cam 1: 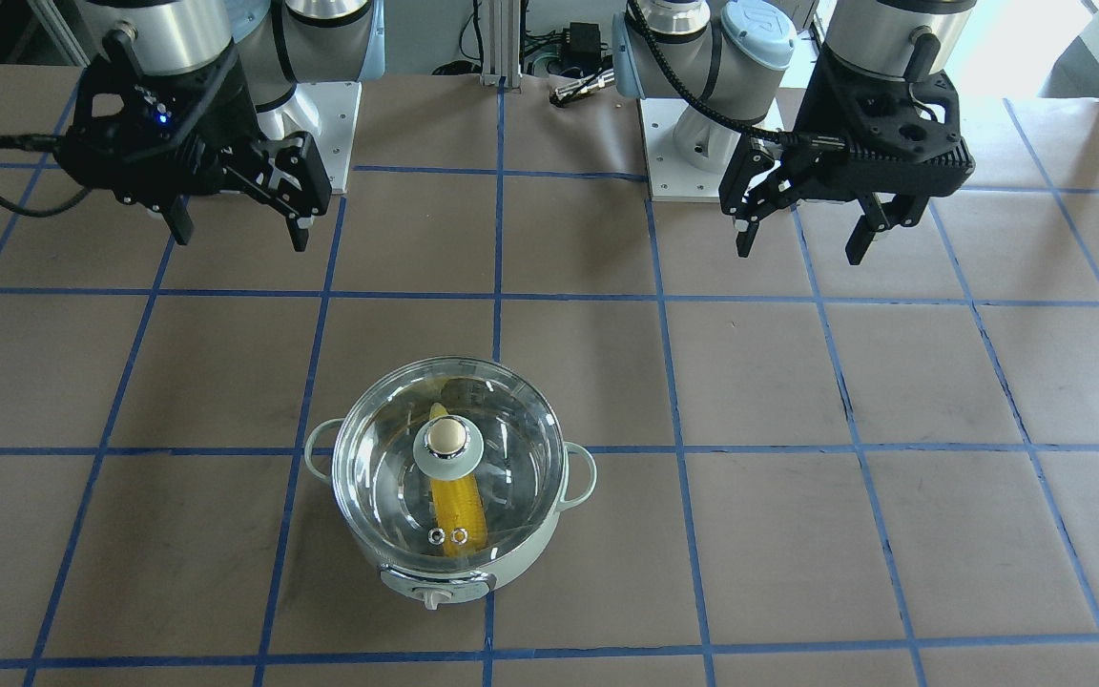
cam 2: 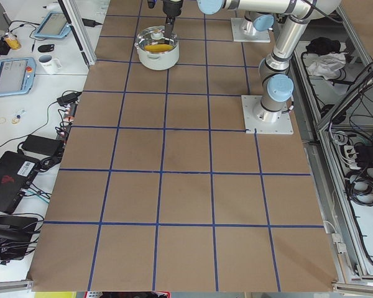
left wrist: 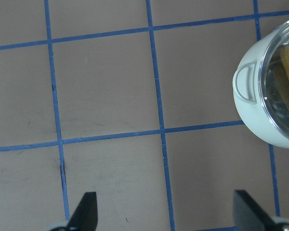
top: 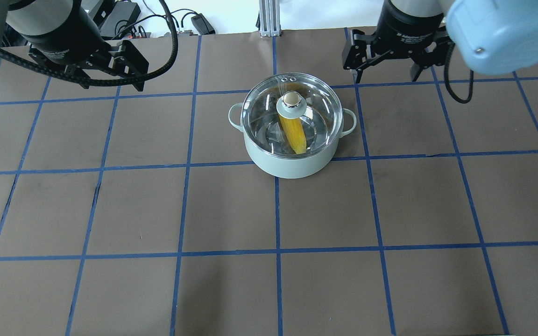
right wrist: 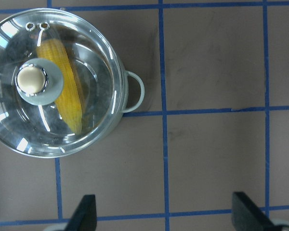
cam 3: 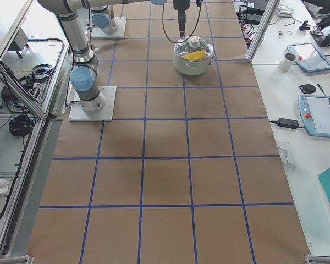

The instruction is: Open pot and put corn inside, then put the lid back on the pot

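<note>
The mint-green pot (cam 1: 459,568) stands on the table with the clear glass lid (cam 1: 387,477) seated on it. The yellow corn (cam 1: 459,506) lies inside, seen through the glass. In the overhead view the pot (top: 287,163), lid (top: 259,107) and corn (top: 293,133) sit at the far centre. My left gripper (cam 1: 799,248) is open and empty, raised and well off to the pot's side. My right gripper (cam 1: 240,234) is open and empty, raised on the other side. The right wrist view shows lid (right wrist: 96,57) and corn (right wrist: 67,96); the left wrist view shows the pot's handle side (left wrist: 260,120).
Brown table paper with a blue tape grid (top: 278,247) covers the whole table. The arm bases (cam 1: 702,162) stand at the robot's edge. Benches with tablets and cables (cam 3: 313,110) lie beyond the table ends.
</note>
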Tool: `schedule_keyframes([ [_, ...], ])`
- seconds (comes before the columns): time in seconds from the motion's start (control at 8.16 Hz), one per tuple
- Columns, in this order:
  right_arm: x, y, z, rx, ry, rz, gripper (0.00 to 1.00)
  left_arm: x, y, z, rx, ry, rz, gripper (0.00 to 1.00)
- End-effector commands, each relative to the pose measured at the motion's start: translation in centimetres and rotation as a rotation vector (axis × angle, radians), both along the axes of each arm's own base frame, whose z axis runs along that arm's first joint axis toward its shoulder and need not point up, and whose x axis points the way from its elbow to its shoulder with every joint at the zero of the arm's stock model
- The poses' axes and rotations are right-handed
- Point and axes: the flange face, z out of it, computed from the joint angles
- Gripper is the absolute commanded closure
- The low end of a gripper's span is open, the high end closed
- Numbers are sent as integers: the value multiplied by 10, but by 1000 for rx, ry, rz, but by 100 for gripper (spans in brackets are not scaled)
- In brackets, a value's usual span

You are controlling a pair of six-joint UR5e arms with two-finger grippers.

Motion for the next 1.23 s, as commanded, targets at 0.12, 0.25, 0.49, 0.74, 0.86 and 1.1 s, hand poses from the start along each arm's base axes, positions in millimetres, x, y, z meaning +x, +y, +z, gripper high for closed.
schedule_keyframes([
  [0.12, -7, 36, 20, 51, 8, 78, 0, -1, 0, 2, -3, 2, -4, 0],
  [0.25, -7, 37, 20, 48, 6, 80, 0, -2, 2, 2, -1, 15, 2, 0],
  [0.49, -4, 36, 22, 36, 1, 85, 0, -4, 2, 4, -5, 32, 0, 0],
  [0.74, -4, 37, 22, 35, 1, 82, 0, -3, 1, 4, -5, 32, 2, 0],
  [0.86, -5, 36, 22, 35, 4, 86, 0, -3, 0, 0, 1, 33, 2, 0],
  [1.1, -4, 36, 22, 37, 1, 85, 0, -3, 0, 3, -7, 32, 2, 0],
])
